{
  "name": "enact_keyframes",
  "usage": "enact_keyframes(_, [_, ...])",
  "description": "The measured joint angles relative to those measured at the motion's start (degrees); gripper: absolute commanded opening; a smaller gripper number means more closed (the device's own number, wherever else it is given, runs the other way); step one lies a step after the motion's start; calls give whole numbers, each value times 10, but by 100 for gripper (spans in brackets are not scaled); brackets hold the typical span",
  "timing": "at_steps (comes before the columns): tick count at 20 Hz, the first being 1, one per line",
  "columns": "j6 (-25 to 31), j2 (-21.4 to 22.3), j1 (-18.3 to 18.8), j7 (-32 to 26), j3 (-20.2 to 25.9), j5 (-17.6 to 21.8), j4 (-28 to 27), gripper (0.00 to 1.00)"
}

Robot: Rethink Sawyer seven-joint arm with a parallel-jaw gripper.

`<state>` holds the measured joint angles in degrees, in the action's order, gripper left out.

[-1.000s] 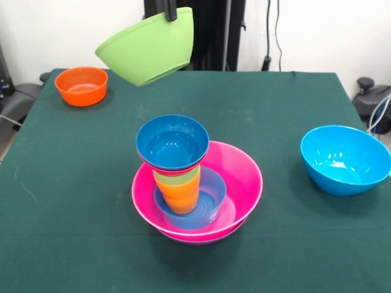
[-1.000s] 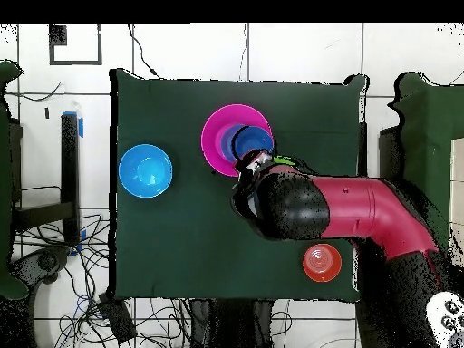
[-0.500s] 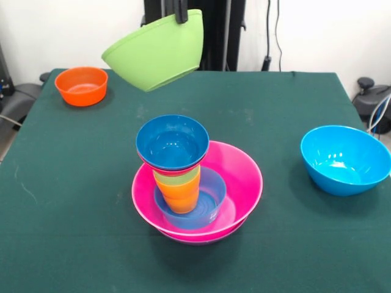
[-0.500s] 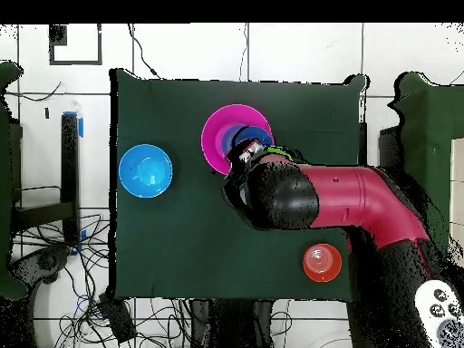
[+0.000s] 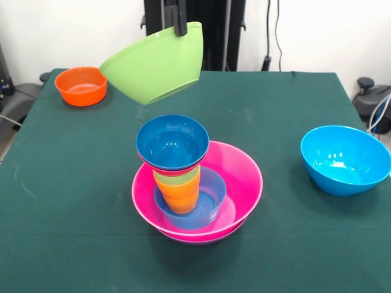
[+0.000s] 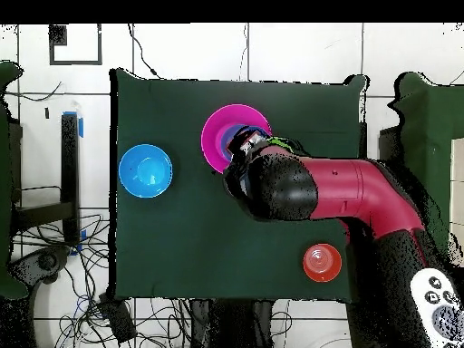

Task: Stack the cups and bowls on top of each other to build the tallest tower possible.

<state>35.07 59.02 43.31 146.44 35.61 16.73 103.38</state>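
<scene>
My gripper (image 5: 180, 25) is shut on the rim of the lime green bowl (image 5: 156, 61). The bowl hangs tilted in the air, above and behind the tower. The tower stands mid-table. Its base is a wide pink bowl (image 5: 241, 183) with a small light-blue bowl (image 5: 211, 198) inside. An orange cup (image 5: 181, 196) and a light green cup (image 5: 178, 177) rise from that. A red bowl rim (image 5: 174, 171) and a dark-blue bowl (image 5: 173, 143) sit on top. In the overhead view the arm (image 6: 299, 186) covers most of the tower; only part of the pink bowl (image 6: 216, 136) shows.
A large sky-blue bowl (image 5: 345, 160) stands alone at the right side, also seen in the overhead view as the sky-blue bowl (image 6: 145, 170). A small orange bowl (image 5: 81, 85) sits at the far left corner, and overhead as the orange bowl (image 6: 322, 262).
The lime green bowl has shifted a little to the right with the gripper. Overhead, the arm has moved further over the tower.
</scene>
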Motion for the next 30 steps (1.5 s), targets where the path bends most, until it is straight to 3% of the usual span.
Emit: enact_keyframes(30, [-54, -55, -20, 0, -41, 9, -10, 0])
